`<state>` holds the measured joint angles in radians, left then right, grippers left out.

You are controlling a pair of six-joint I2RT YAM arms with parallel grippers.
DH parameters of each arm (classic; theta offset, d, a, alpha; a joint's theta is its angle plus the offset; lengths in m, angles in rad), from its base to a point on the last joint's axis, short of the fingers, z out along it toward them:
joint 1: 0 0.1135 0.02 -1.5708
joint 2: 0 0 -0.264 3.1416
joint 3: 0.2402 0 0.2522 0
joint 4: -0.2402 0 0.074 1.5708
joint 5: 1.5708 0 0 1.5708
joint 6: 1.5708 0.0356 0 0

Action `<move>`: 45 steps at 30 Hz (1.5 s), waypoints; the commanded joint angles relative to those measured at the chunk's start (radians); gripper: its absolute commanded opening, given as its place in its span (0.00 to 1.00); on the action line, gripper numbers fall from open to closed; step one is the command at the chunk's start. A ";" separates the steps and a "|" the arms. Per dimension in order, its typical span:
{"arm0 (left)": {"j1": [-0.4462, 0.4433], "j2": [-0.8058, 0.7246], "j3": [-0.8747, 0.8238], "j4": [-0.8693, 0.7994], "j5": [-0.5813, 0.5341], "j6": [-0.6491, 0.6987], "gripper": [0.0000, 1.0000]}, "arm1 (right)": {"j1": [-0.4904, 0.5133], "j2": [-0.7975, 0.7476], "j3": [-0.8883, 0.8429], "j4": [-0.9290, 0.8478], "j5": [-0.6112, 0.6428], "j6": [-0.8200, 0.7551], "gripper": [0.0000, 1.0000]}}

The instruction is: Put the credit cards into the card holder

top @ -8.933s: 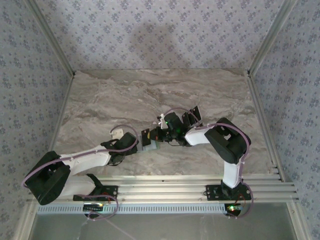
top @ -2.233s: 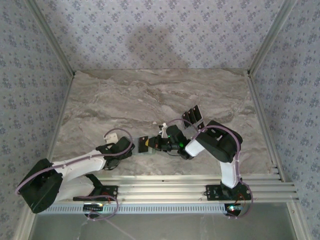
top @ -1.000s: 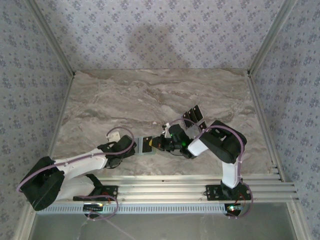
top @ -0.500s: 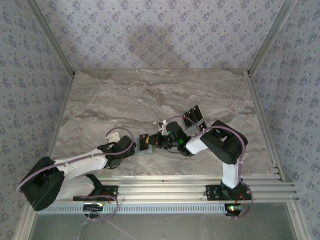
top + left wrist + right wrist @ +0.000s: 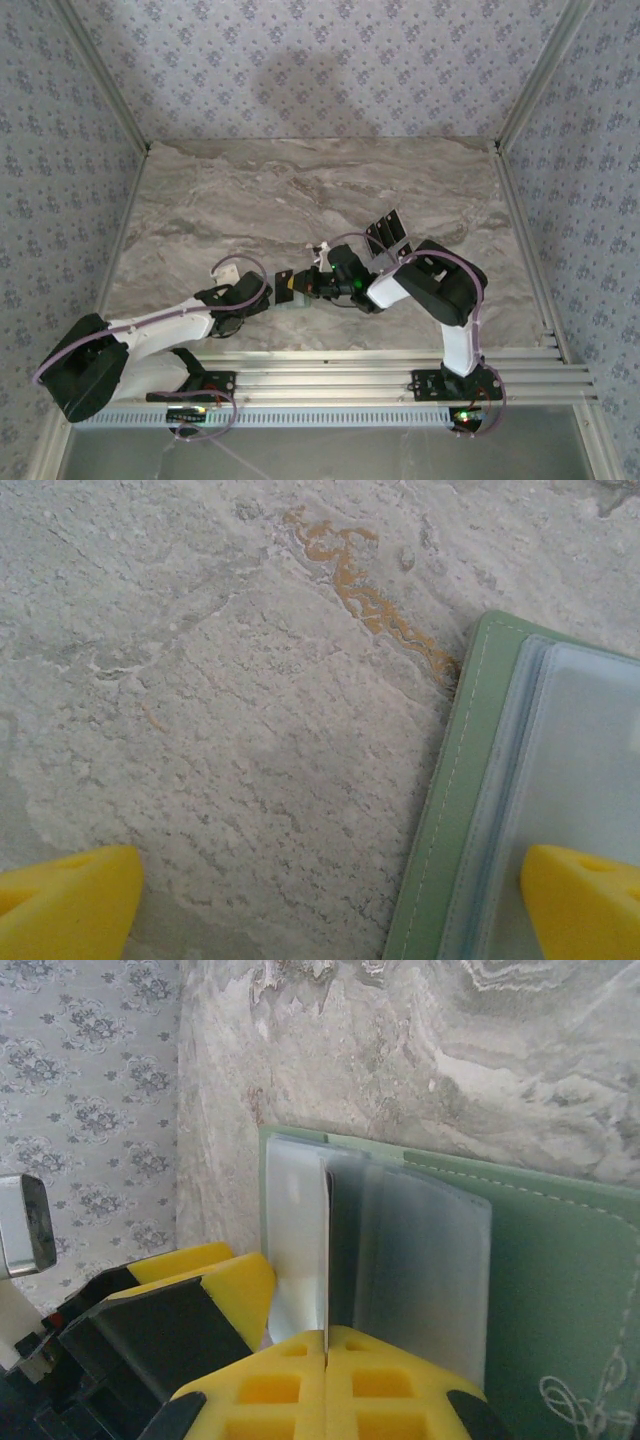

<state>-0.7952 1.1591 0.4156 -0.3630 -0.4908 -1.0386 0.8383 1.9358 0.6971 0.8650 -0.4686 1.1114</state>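
- Stiffness and thinness mark the credit card (image 5: 327, 1250). Seen edge-on from the right wrist, it is a slim, rigid, light blade, and its slick faces could, I judge, slip out of a weak pinch.
- Grip on it now: the right jaws are pressed together on the card's near end between the yellow pads (image 5: 260, 1390). The far end reaches over the card holder (image 5: 560, 1270), and I cannot tell whether it has entered a pocket.
- Best place to hold, in my view, is that trailing end — it leaves the leading edge bare for the pocket mouth, where a grip nearer the middle would likely foul it.
- Position of the card holder: flat on the desk (image 5: 220, 710) between the two arms, toward the near edge, with its clear sleeves (image 5: 420, 1260) facing up. The stitched green cover looks soft and the sleeves thin and floppy, so it will probably skid or buckle if pushed unsupported.
- Support side: the left jaws are spread wide and pinch nothing. One pad (image 5: 585, 900) sits over the sleeve side of the holder and the other over bare desk — I cannot tell whether the first actually touches.
- Spare cards (image 5: 388, 235) stand in a grey rack on the desk just beyond the right arm, apart from the holder. Propped up, they offer a raised edge to take hold of.
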 commanded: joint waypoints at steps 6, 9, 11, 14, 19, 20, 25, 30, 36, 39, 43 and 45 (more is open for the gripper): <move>-0.006 -0.003 -0.024 -0.058 -0.025 -0.002 0.97 | 0.007 0.020 -0.023 0.050 0.000 0.021 0.00; -0.006 -0.002 -0.024 -0.058 -0.026 -0.001 0.97 | 0.006 0.021 -0.035 0.059 0.016 0.029 0.00; -0.006 -0.002 -0.023 -0.058 -0.026 -0.001 0.97 | 0.006 0.019 -0.044 0.064 0.026 0.034 0.00; -0.006 -0.002 -0.021 -0.059 -0.026 0.000 0.97 | 0.008 0.022 -0.052 0.070 0.031 0.040 0.00; -0.006 0.001 -0.021 -0.057 -0.026 0.000 0.97 | 0.010 0.036 -0.047 0.083 0.028 0.050 0.00; -0.006 0.001 -0.021 -0.057 -0.026 0.000 0.97 | 0.012 0.040 -0.044 0.087 0.026 0.052 0.00; -0.006 0.001 -0.023 -0.059 -0.026 0.000 0.97 | 0.016 0.050 -0.039 0.100 0.018 0.056 0.00; -0.006 -0.001 -0.026 -0.058 -0.026 -0.001 0.97 | 0.018 0.048 -0.034 0.110 0.008 0.052 0.00; -0.006 -0.001 -0.028 -0.059 -0.026 -0.001 0.96 | 0.018 0.046 -0.030 0.115 0.000 0.050 0.00; -0.006 -0.001 -0.026 -0.059 -0.027 -0.001 0.96 | 0.019 0.055 -0.021 0.111 -0.004 0.053 0.00; -0.006 -0.002 -0.028 -0.059 -0.028 -0.001 0.97 | 0.018 0.071 -0.016 0.109 -0.002 0.062 0.00; -0.006 -0.001 -0.028 -0.058 -0.028 -0.003 0.97 | 0.018 0.079 -0.016 0.117 -0.003 0.070 0.00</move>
<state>-0.7952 1.1591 0.4133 -0.3634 -0.5026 -1.0389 0.8516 1.9823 0.6685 0.9806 -0.4637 1.1641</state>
